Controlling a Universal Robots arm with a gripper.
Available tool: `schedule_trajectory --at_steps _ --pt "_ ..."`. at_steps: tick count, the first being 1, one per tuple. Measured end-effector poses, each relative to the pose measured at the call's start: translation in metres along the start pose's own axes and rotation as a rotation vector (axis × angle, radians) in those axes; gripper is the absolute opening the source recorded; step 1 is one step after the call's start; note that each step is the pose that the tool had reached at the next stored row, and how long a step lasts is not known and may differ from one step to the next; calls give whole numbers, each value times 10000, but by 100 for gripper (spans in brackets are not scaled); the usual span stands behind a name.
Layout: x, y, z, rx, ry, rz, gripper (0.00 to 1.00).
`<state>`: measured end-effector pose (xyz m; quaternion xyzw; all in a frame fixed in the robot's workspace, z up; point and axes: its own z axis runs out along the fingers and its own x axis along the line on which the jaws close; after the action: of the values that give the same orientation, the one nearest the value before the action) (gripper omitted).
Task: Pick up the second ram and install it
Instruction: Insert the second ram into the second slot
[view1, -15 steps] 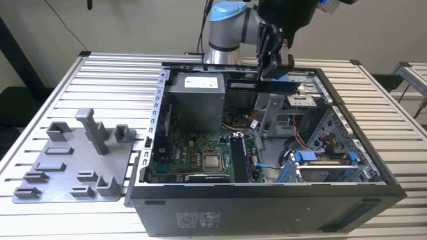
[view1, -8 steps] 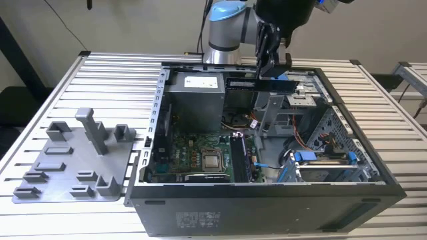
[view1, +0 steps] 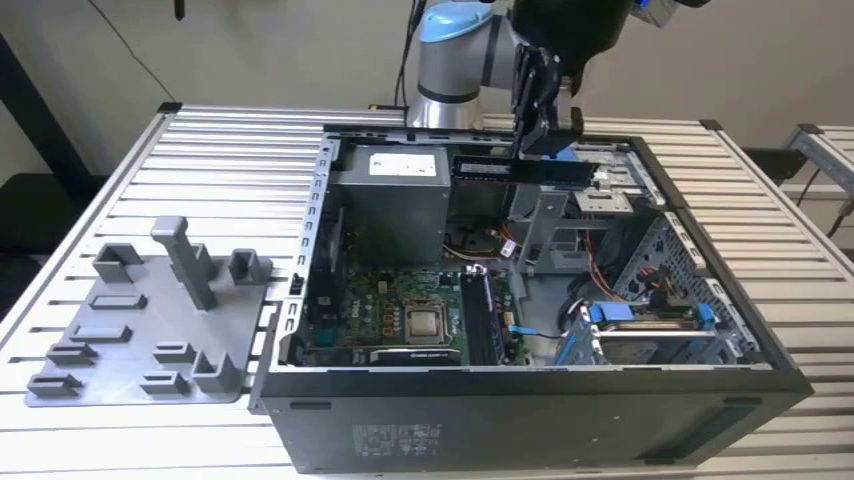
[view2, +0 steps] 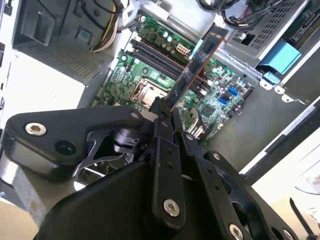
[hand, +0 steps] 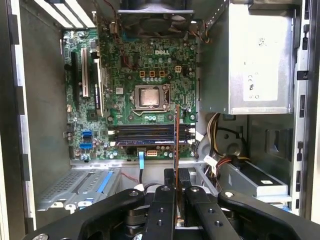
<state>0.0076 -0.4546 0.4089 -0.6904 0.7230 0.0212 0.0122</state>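
**Carry phase of the installation.** The hand (view1: 545, 150), a black two-fingered unit on the grey, blue-capped robot arm (view1: 454, 45), is closed on the second ram (view1: 487, 168), a long, thin dark-green circuit-board stick. Its fingers (view2: 161, 130) pinch the board from above, and no gap shows between them and it. In the exterior view the stick hangs with its long side about level, above the far part of the open black metal computer case (view1: 534, 425). It touches nothing inside the case. It is well apart from the grey plastic fixture plate with upright posts (view1: 134, 330), which rests on the slatted aluminium table (view1: 227, 150). The pick-up therefore appears complete, and seating has not begun.

**Pose.** The arm reaches over from the case's far side, and the hand points down into the case. In the first wrist view the stick is seen edge-on, held high over the green motherboard (hand: 150, 70). In both wrist views it lies crosswise to the row of long dark memory slots (hand: 150, 134).

**Judgement.** Seating calls for the stick to be turned parallel to the slots, centred over a free one, and pressed straight down. Which slot is free cannot be told.
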Motion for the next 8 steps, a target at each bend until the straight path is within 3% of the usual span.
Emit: schedule_trajectory --at_steps 8 --pt "0 0 0 3 -1 60 14"
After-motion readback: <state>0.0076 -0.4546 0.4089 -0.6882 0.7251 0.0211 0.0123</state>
